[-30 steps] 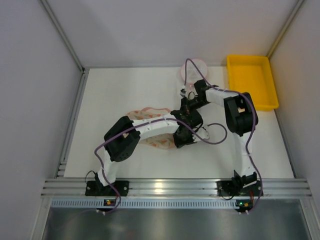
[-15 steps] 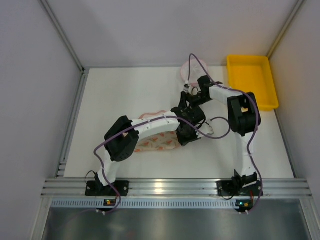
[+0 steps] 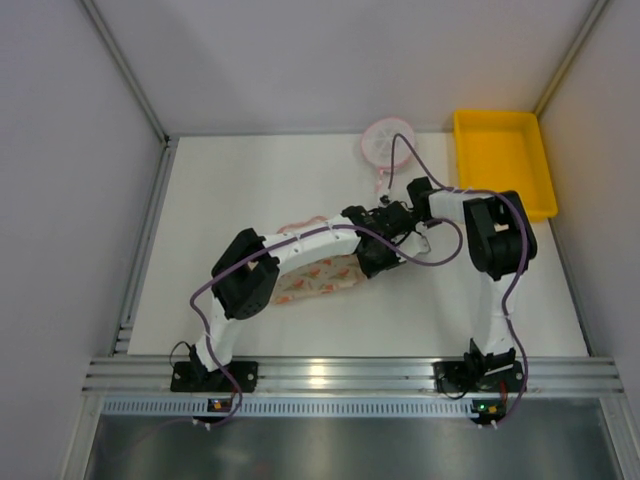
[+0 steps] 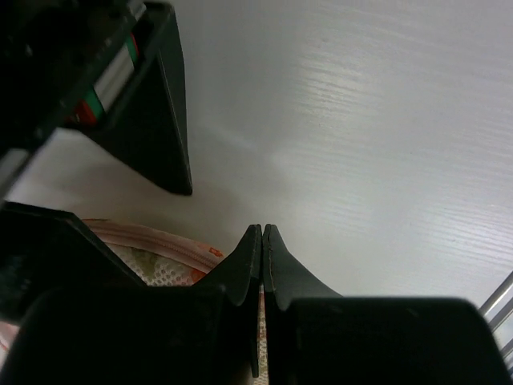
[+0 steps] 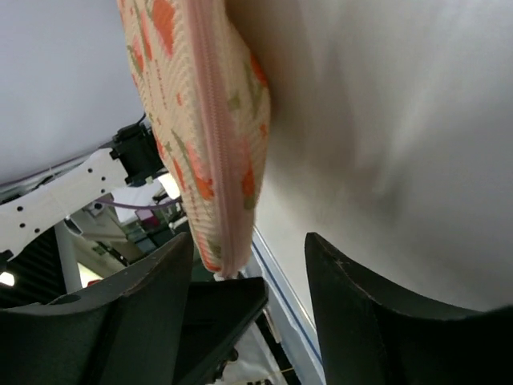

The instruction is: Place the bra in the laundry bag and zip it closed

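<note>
The laundry bag [image 3: 318, 281], cream mesh with pink-red speckles, lies at mid-table under my left forearm. In the right wrist view the laundry bag [image 5: 200, 120] shows edge-on, its pink zip line running down to a corner. My left gripper [image 3: 377, 257] is shut at that right corner; in its own view the left gripper [image 4: 262, 232] has its jaws pressed together with mesh [image 4: 156, 261] showing in the slit. My right gripper [image 3: 390, 215] hovers just beyond, and the right gripper [image 5: 248, 277] is open, with the bag's edge between its jaws. The bra is hidden.
A yellow tray [image 3: 502, 160] sits at the far right corner. A small round white mesh disc with a pink rim [image 3: 388, 142] lies at the back centre. Grey walls surround the table, and an aluminium rail [image 3: 330, 375] runs along the near edge.
The right gripper went from shut to open and moved toward the left gripper. The bag kept about the same spread shape, and the left gripper shifted slightly away.
</note>
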